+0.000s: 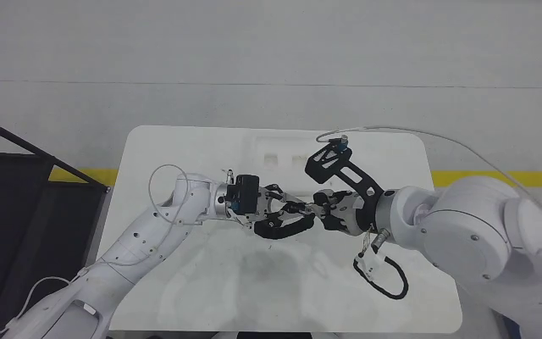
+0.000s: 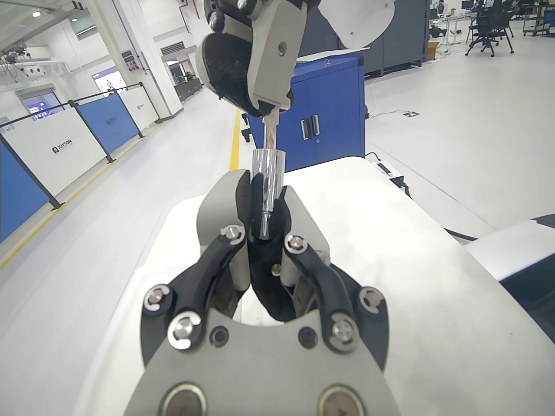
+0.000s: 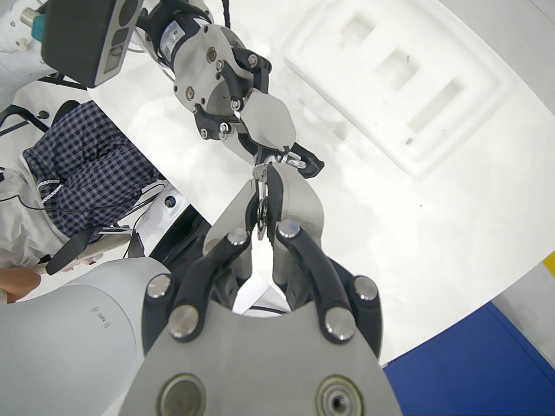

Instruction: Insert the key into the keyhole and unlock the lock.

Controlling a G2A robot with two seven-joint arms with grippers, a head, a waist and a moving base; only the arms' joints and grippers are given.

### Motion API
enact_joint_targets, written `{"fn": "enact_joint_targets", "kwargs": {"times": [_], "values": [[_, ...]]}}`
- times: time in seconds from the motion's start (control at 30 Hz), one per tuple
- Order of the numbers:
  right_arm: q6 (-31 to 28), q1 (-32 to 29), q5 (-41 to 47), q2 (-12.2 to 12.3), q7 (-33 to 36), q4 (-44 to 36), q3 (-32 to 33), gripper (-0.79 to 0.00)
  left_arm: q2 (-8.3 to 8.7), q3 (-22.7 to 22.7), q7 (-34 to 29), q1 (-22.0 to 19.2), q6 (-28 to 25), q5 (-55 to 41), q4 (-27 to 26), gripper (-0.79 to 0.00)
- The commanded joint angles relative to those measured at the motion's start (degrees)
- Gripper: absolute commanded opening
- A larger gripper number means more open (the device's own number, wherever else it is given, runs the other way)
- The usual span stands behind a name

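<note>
The left hand [image 2: 264,201] is closed on the lock [image 2: 269,166], a chrome cylinder pinched between the padded fingers with its keyhole end left free and turned toward the other arm. The lock is held up off the tabletop [image 1: 406,169], most likely so that the key [image 2: 269,131] can be brought in along the cylinder's axis and turned without anything fouling it. The right hand [image 3: 264,188] is clamped on the head of the key, with the flat of the head between the pads; this grip is judged to give purchase for twisting. In the left wrist view the key's blade is seen entering the end of the lock, the two being in line and touching; how deep it sits cannot be told. Insertion is therefore taken to be begun or done, and the turn to unlock not yet shown.

One key, one lock and two hands are counted. One white foam tray [image 3: 433,45] lies on the tabletop beyond the hands, well apart from them, and three rectangular recesses are counted in it, all unfilled.
</note>
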Motion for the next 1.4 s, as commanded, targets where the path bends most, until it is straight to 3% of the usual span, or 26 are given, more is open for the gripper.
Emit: {"fn": "enact_joint_targets", "kwargs": {"times": [0.0,0.27,0.3,0.33,0.37,0.57,0.73,0.83,0.97,1.17,1.37], "values": [[0.2,-0.1,-0.2,0.0,-0.2,0.1,0.0,-0.785,-0.02,-0.1,0.2,0.1,-0.1,-0.1,0.0,-0.785],[0.3,-1.2,0.3,0.0,-1.6,0.5,0.2,-0.785,-0.09,-0.2,1.5,0.4,-0.2,1.2,-0.6,-0.785],[0.4,-1.3,0.5,0.0,-1.9,0.5,0.3,-0.634,-0.11,-0.2,1.6,0.4,-0.2,1.2,-0.5,-0.785],[0.4,-1.4,0.6,0.0,-2.1,0.5,0.4,-0.212,-0.13,-0.2,1.5,0.5,-0.4,1.2,-0.4,-0.785],[0.4,-1.5,0.7,0.0,-2.5,0.4,0.5,0.0,-0.16,-0.3,1.4,0.5,-0.7,0.9,-0.1,-0.785],[-1.5,-2.3,2.4,0.2,-5.4,0.3,3.3,0.0,-0.15,-1.2,-0.7,0.5,-3.3,-1.4,1.0,-0.785],[-8.1,-5.0,6.9,0.7,-9.4,0.8,7.8,0.0,0.25,-2.3,-4.5,0.4,-7.6,-6.2,1.4,-0.785],[-12.4,-8.0,9.5,1.2,-10.6,1.1,10.8,0.0,0.98,-1.4,-6.1,-0.2,-7.6,-9.8,2.2,-0.785],[-18.3,-12.6,12.8,1.7,-12.9,0.6,14.3,0.0,2.6,2.6,-9.2,-2.4,-7.6,-16.9,2.5,-0.785],[-26.7,-18.0,9.0,2.5,-15.5,-1.4,16.7,0.0,5.73,11.7,-15.1,-7.6,-7.6,-31.5,1.6,-0.785],[-28.6,-20.1,6.4,2.7,-17.2,-1.1,17.3,0.0,8.73,18.6,-20.7,-13.5,-7.6,-43.6,0.4,-0.785]]}}
